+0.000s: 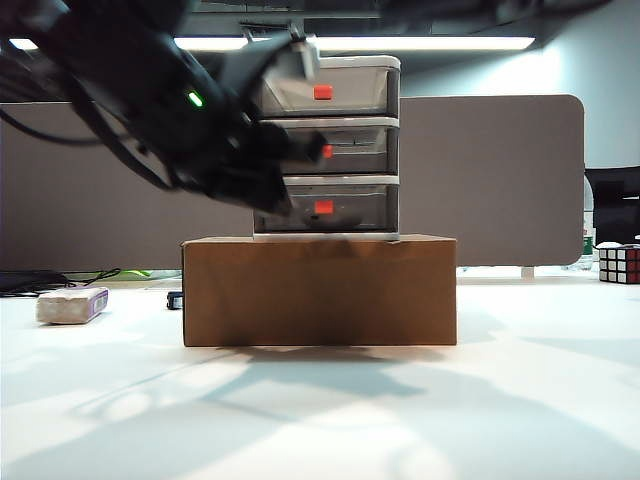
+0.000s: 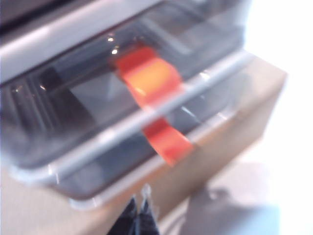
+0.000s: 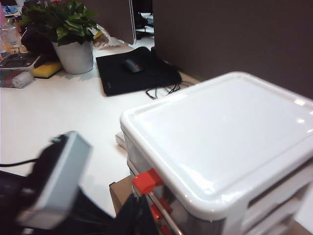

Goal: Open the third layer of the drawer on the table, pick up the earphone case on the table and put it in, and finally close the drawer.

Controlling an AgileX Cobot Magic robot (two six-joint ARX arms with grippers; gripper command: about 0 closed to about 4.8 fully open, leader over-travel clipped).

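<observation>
No readable writing shows anywhere. The left end effector (image 2: 139, 215), fingers nearly closed, hovers just in front of the third layer (image 1: 325, 208) of the drawer (image 1: 330, 145), which sits on a cardboard box (image 1: 320, 290) on the white bench (image 1: 400, 410). The right end effector is out of sight above the drawer. The earphone case isn't visible. Grey partitions stand behind.

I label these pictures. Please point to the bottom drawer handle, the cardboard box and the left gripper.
Bottom handle (image 1: 324, 207), exterior view, its front.
Cardboard box (image 1: 320, 295), exterior view, front face.
Left gripper (image 2: 139, 213), left wrist view, nearly closed fingertips.
</observation>
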